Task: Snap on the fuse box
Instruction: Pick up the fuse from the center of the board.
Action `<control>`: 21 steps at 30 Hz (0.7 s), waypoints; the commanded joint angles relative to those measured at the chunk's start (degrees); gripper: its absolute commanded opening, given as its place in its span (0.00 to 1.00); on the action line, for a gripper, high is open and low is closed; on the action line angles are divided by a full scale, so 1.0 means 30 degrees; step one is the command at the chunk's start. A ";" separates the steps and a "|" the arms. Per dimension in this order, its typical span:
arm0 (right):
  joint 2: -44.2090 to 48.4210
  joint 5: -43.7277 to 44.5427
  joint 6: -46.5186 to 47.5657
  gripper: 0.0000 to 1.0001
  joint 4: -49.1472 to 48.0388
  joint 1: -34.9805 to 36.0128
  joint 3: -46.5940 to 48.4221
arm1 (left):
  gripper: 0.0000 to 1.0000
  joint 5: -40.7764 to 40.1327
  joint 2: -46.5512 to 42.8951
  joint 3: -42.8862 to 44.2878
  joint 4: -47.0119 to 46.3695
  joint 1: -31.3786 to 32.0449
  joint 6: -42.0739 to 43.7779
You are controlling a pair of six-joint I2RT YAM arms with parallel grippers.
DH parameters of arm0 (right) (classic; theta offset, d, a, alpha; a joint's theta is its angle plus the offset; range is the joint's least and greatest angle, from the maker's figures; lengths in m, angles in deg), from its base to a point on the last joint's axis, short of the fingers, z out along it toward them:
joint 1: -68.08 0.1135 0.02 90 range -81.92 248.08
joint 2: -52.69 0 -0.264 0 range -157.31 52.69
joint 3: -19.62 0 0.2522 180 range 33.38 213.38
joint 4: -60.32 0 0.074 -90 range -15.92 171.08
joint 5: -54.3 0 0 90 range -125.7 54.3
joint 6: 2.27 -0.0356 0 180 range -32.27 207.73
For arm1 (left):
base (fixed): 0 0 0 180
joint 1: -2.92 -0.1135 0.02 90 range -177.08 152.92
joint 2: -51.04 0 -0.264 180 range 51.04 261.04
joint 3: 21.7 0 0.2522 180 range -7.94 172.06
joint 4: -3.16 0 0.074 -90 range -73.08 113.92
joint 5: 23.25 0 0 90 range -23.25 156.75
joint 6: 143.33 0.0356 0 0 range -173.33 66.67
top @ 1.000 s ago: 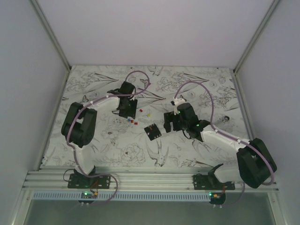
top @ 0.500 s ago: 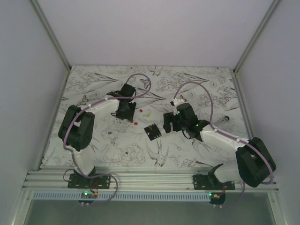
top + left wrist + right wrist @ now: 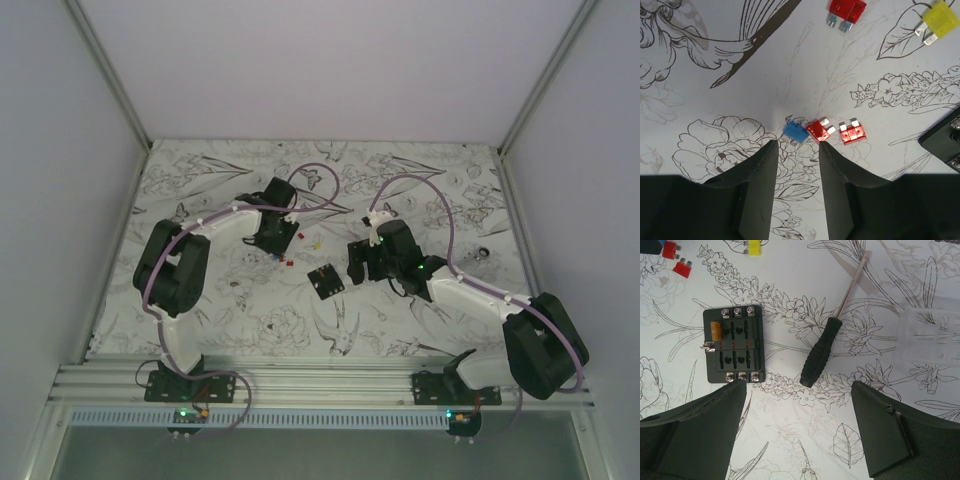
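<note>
1 fuse box point(image 3: 734, 344) lies flat on the flowery surface point(image 3: 790, 450), about mid-way between the arms, right at 1 finger of the right claw point(image 3: 799, 390). That claw is spread wide and empty. A screwdriver point(image 3: 822, 352) lies just beside the box. The left claw point(image 3: 796, 146) is partly apart and holds nothing, with a blue fuse point(image 3: 795, 132) and a red fuse point(image 3: 819, 130) at its tips.

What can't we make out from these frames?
- Top external: the loose fuses are too small to count.
- Left wrist: the fuse box is cut off by the right edge, so only a corner shows.
- Left wrist: it is unclear whether the blue fuse touches the left claw or lies just ahead of it.
- Right wrist: the clear cover runs off the right edge, and the yellow fuse is cut by the top edge.
</note>
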 commanded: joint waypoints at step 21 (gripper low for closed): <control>-0.0142 -0.0360 0.0336 0.92 -0.0493 -0.0182 0.0422 | 0.35 0.0014 0.1251 0.0516 0.0966 0.0162 0.1552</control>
